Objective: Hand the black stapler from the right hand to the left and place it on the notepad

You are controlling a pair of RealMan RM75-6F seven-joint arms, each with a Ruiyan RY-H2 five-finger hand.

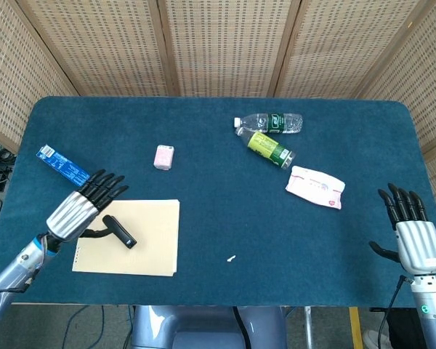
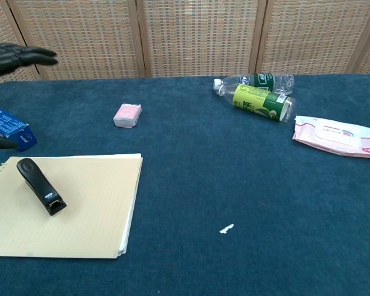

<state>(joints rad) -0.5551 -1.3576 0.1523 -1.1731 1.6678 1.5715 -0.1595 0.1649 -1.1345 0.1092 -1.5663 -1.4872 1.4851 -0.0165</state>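
The black stapler [image 1: 120, 232] lies alone on the notepad [image 1: 149, 247], on the left part of the page, with no hand touching it. In the chest view the stapler [image 2: 41, 185] is flat and diagonal, its rounded end toward the spiral edge of the notepad [image 2: 92, 209].

The left hand [image 1: 83, 207] is above the upper left corner of the pad, fingers spread and straight, holding nothing. In the chest view only its dark fingertips [image 2: 18, 57] show at the top left corner, and a dark shape at the left edge beside the blue box is probably its thumb.

The right hand [image 1: 413, 236] is at the far right edge of the table [image 1: 218, 160], well apart from the stapler, fingers extended and apart, also empty.

Other things on the blue cloth: a blue box [image 1: 67, 168] near the left hand, a small pink item [image 1: 164, 156], 2 plastic bottles [image 1: 270, 135] lying side by side, a wipes pack [image 1: 316, 187] w/ pink edges, and a small white scrap [image 1: 232, 258] approx. in the middle front.
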